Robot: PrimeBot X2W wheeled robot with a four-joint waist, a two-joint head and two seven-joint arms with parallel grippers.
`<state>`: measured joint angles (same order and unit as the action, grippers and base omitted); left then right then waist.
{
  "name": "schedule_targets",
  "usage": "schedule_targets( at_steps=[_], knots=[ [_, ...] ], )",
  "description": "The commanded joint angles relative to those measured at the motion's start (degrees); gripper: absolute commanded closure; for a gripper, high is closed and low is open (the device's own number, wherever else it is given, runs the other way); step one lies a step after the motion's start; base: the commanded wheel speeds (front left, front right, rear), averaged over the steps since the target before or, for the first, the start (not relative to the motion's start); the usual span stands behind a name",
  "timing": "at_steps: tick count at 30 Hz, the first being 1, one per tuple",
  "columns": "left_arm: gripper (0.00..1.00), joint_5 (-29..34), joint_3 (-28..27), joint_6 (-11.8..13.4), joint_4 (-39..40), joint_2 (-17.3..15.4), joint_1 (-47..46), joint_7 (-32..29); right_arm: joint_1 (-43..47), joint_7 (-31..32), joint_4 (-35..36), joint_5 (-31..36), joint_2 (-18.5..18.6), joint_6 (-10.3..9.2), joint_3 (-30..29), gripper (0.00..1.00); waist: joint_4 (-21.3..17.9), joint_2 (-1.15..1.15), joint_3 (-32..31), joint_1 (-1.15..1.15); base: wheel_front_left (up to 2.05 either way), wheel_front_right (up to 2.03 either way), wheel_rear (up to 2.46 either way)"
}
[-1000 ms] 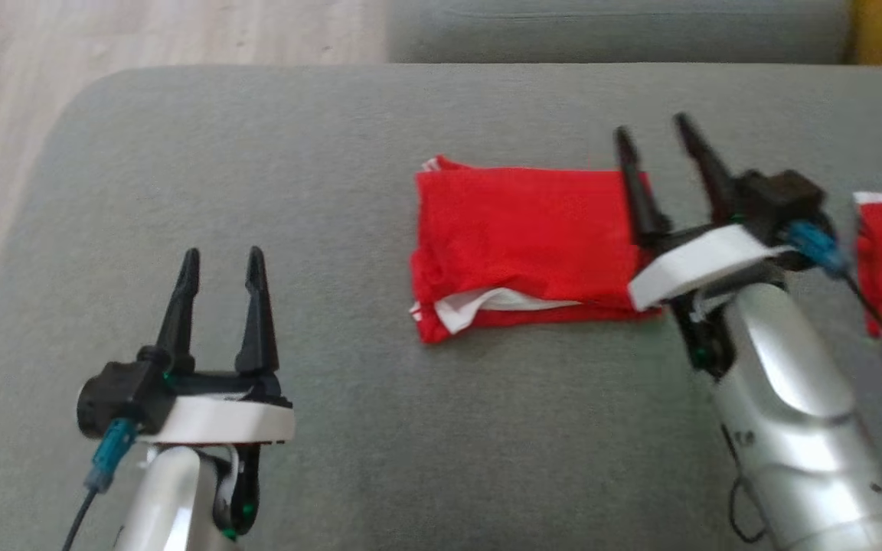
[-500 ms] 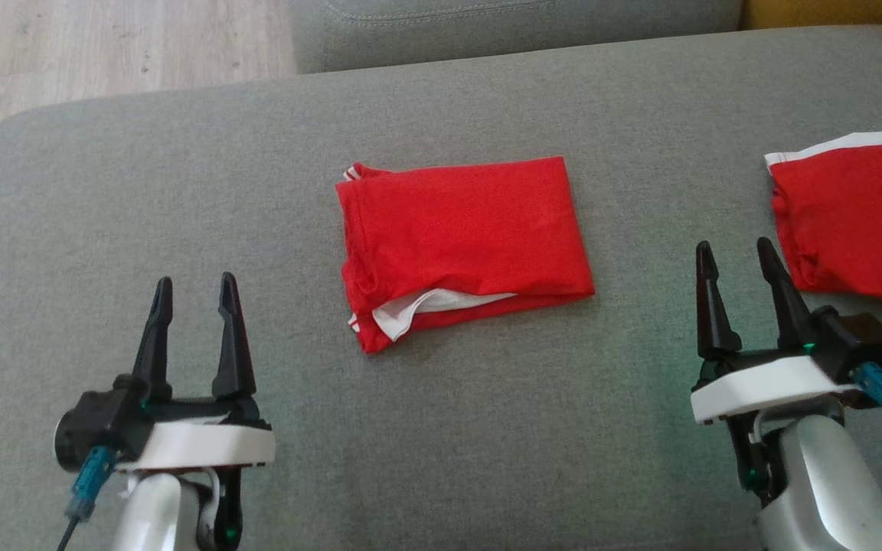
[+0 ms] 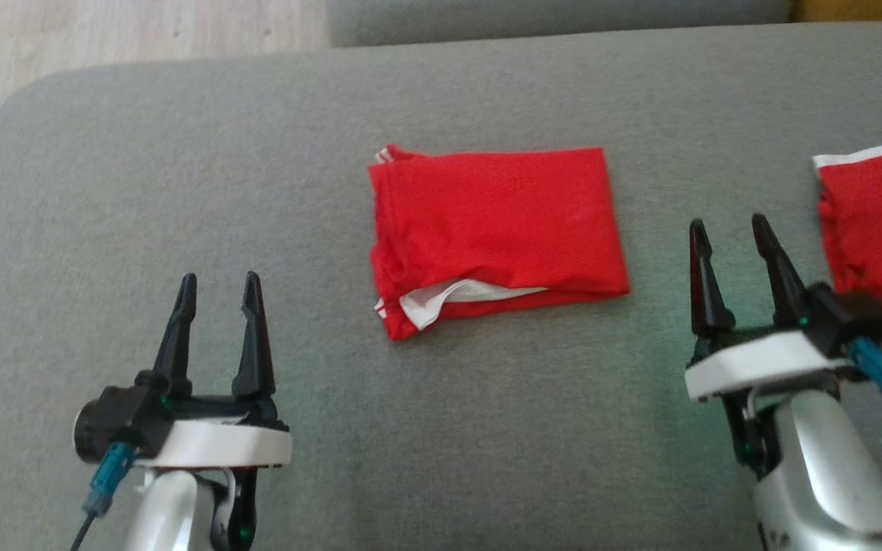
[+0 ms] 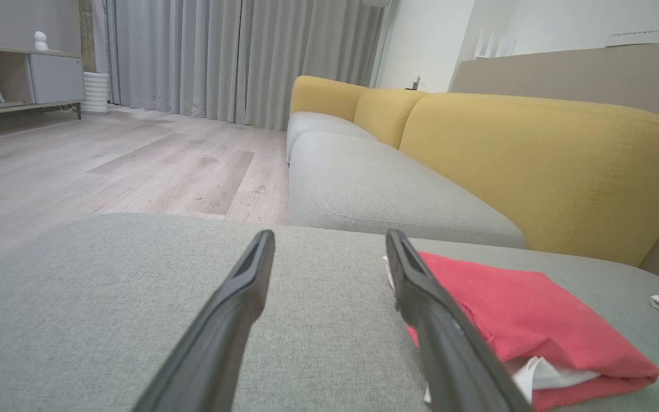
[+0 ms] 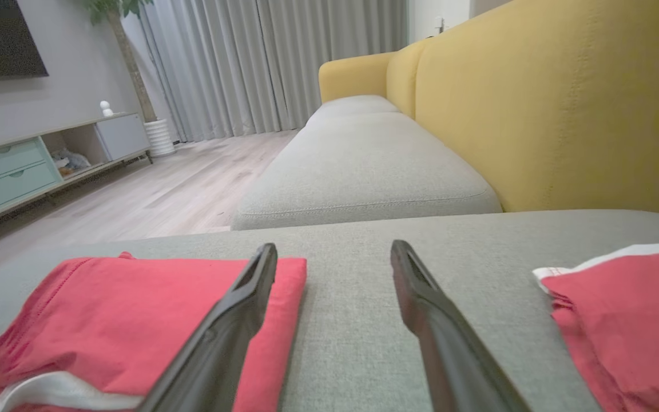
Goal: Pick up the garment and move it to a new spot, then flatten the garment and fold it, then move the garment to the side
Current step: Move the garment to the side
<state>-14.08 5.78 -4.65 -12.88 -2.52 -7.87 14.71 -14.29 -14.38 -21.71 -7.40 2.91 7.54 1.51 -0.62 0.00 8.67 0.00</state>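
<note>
A red garment (image 3: 494, 229) with white trim lies folded into a rectangle in the middle of the grey cushion (image 3: 181, 176). It also shows to the right of the left fingers as the garment (image 4: 512, 320) and at lower left as the garment (image 5: 135, 309). My left gripper (image 3: 217, 289) hovers open at the lower left, well apart from the cloth. My right gripper (image 3: 728, 231) stands open at the right, between the folded garment and a second red piece, empty.
A second red garment (image 3: 881, 222) with a white band lies at the cushion's right edge, also seen as the red garment (image 5: 632, 320). Beyond are another grey seat (image 4: 375, 194), a yellow sofa back (image 5: 564, 103) and wooden floor (image 3: 104, 34) at far left.
My right gripper drew back from the folded garment's right edge to the lower right and stands apart from it. The head camera shifted; the garment and the left gripper stayed put.
</note>
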Motion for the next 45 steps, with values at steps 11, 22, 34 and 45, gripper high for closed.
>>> schedule_targets(
  at_steps=[11,22,34,45],
  knots=[
    [0.00,-0.6,3.4,-0.8,0.8,-0.4,-6.4,0.3,-14.0,8.3,-12.8,-3.6,0.0,-0.05,0.6,0.00,8.1,0.00,6.9,0.00,0.00,0.00,0.00],
    [0.00,-1.5,5.2,-0.2,0.9,-0.4,-8.5,0.3,-20.7,10.8,-29.4,-5.2,0.0,-0.05,4.5,0.94,10.9,0.00,8.2,0.00,0.00,0.00,0.00],
    [0.00,-0.1,3.8,-0.2,1.6,-0.4,-7.3,0.3,-22.9,2.0,-27.9,4.0,0.0,-0.05,5.5,1.00,4.2,0.00,4.2,0.00,0.00,0.00,0.00],
    [0.00,0.5,6.5,0.1,2.4,-0.4,-6.2,0.3,-18.8,7.5,-15.3,16.1,1.6,-0.05,5.1,1.00,-3.0,0.00,2.0,0.00,0.00,0.00,0.00]
  ],
)
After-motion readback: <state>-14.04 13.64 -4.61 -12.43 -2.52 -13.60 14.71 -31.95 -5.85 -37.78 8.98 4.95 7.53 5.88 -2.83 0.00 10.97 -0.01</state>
